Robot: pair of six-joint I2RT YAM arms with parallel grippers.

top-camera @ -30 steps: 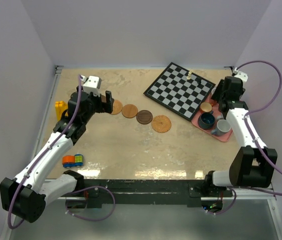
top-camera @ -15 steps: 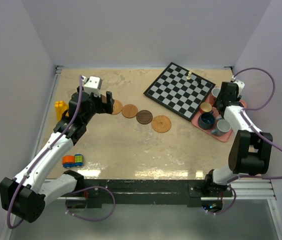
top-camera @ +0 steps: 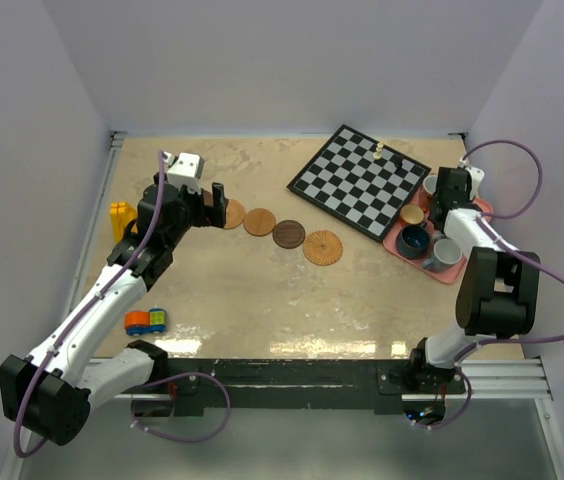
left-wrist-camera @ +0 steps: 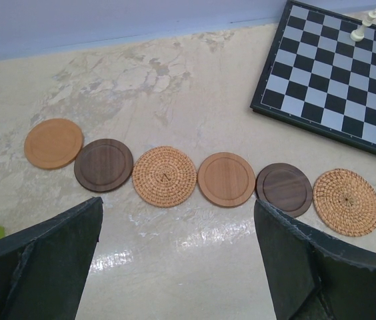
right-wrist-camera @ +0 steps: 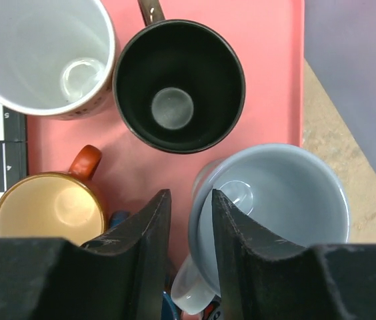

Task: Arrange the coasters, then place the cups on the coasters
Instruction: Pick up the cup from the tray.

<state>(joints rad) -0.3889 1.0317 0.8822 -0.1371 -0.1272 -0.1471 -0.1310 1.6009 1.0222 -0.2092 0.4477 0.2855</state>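
Six coasters lie in a row: tan [left-wrist-camera: 53, 143], dark brown [left-wrist-camera: 103, 165], woven [left-wrist-camera: 164, 176], tan [left-wrist-camera: 226, 179], dark brown [left-wrist-camera: 283, 189], woven [left-wrist-camera: 347, 201]. My left gripper [left-wrist-camera: 178, 203] hovers just in front of the row, open and holding nothing. The cups stand on a pink tray [right-wrist-camera: 268, 67]: white [right-wrist-camera: 41, 57], black [right-wrist-camera: 178, 83], orange-tan [right-wrist-camera: 48, 210], pale blue [right-wrist-camera: 275, 213]. My right gripper [right-wrist-camera: 190, 197] straddles the pale blue cup's left rim, one finger inside and one outside. The outer finger stands slightly apart from the wall. A dark blue cup [top-camera: 413, 240] shows from above.
A chessboard [top-camera: 357, 185] with a white piece [left-wrist-camera: 365, 27] lies between the coaster row and the tray [top-camera: 457, 273]. A yellow toy [top-camera: 120, 215] sits by the left wall. A small orange, blue and green toy [top-camera: 146, 321] lies near the left arm's base.
The right arm has swung in over the tray and its jaws have narrowed around the pale blue cup's rim. The left arm and coasters have not moved.
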